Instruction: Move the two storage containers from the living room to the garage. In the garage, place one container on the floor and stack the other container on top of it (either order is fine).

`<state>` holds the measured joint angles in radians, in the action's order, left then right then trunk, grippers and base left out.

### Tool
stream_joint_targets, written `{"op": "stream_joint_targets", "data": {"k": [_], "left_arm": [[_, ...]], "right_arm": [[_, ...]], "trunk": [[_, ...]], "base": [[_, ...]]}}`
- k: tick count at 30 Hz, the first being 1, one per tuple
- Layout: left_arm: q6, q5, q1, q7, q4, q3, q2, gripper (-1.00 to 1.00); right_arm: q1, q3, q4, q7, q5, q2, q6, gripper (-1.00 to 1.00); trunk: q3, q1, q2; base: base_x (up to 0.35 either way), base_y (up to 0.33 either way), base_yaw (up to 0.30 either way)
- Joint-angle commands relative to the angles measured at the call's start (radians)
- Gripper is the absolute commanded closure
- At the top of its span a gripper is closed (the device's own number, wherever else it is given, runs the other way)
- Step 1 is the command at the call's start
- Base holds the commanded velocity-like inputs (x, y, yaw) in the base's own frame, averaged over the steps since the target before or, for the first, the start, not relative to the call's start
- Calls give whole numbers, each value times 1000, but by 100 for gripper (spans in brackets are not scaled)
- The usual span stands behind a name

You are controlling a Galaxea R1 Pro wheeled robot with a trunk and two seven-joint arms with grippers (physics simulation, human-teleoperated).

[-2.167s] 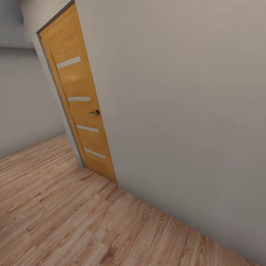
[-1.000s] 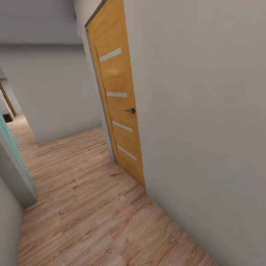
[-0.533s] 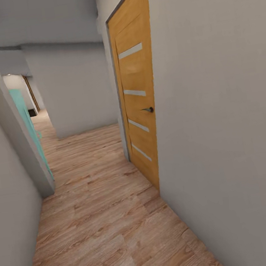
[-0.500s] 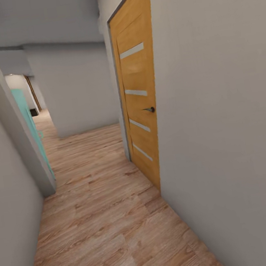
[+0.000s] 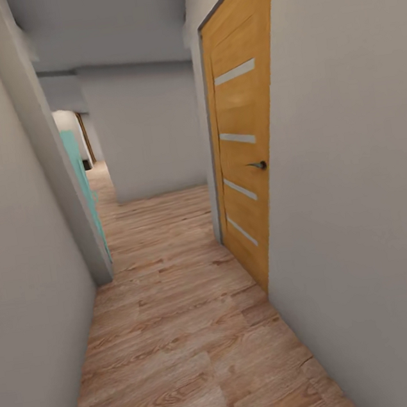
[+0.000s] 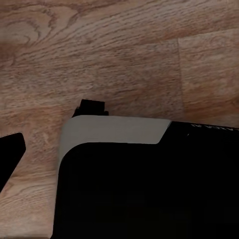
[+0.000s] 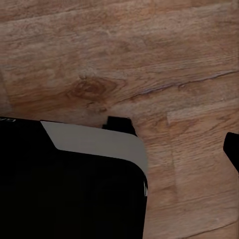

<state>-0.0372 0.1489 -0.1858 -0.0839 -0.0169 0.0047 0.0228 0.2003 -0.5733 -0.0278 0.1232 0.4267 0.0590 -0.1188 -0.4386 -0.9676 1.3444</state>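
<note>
The robot stands in a narrow corridor, with plain grey walls (image 5: 355,176) close on both sides and a wood-plank floor (image 5: 183,336) running ahead to a far wall, where the passage appears to bend to the left. A closed honey-coloured door (image 5: 242,159) with pale glass slats and a dark lever handle (image 5: 258,165) sits in the wall on the robot's right side. A teal panel (image 5: 82,181), perhaps another door, shows at an opening on the left, further along.

Both wrist cameras look straight down at the same plank floor over the black and pale-grey body of the robot's base (image 6: 149,184), so the arms seem to hang low at the sides. A dark tip at the edge of the left wrist view and another at the edge of the right wrist view may belong to the claws, but I cannot tell whether either claw is open or closed; nothing orange-red lies near them.

The two storage containers are not visible from here, so which way they lie from either claw, how their long axes run, and which arm is nearer cannot be judged. The robot is probably in transit, and the next need is simply to drive down the corridor.
</note>
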Motion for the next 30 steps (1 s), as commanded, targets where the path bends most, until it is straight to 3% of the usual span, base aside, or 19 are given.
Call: {"op": "stream_joint_targets", "data": {"k": [1, 30], "left_arm": [[-3, 9, -1, -5, 2, 0, 0, -100], [-3, 10, -1, -5, 2, 0, 0, -100]], "right_arm": [[1, -9, -3, 1, 9, 1, -5, -100], [1, -8, -3, 1, 8, -2, -5, -100]], "trunk": [[-1, 0, 1], [-1, 0, 1]], "base": [[0, 0, 270], [16, 0, 253]]}}
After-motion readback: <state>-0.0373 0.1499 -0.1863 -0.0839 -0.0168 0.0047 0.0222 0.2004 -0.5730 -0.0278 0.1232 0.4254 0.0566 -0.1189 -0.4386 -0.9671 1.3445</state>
